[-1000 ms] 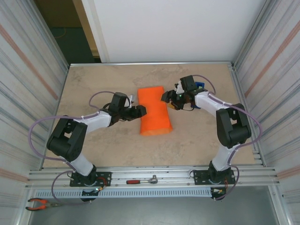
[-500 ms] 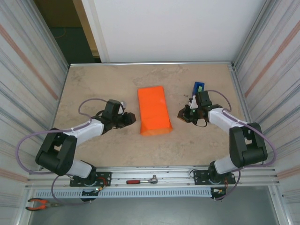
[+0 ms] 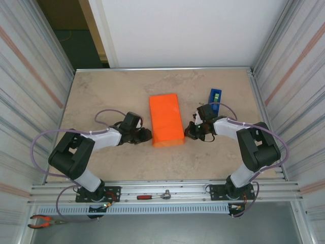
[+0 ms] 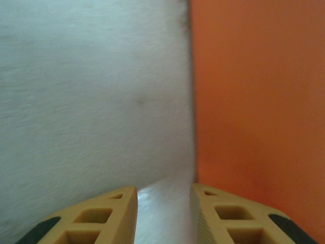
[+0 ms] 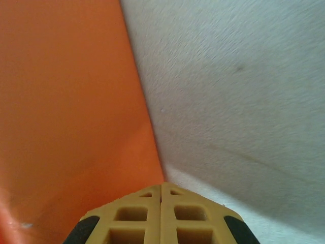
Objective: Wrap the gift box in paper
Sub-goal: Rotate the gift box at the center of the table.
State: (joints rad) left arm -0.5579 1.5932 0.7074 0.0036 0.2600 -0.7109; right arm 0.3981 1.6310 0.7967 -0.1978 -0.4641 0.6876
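The orange paper (image 3: 166, 120) lies folded into a long narrow packet in the middle of the table; the gift box is hidden. My left gripper (image 3: 146, 135) sits low beside the packet's near-left corner. In the left wrist view its jaws (image 4: 163, 190) stand partly open over bare table, with the paper's edge (image 4: 259, 101) just to the right. My right gripper (image 3: 189, 132) is low at the near-right corner. In the right wrist view it (image 5: 161, 185) is shut, its tip by the paper's edge (image 5: 66, 112).
A blue tape dispenser (image 3: 215, 95) stands upright just behind my right arm. Corrugated metal walls close in both sides. A red-handled ratchet (image 3: 152, 195) lies on the front rail and pliers (image 3: 43, 220) at the bottom left.
Both grippers drew back from the packet's sides, then came in low at its near corners. The right gripper shut and the left one narrowed. The packet stayed put.
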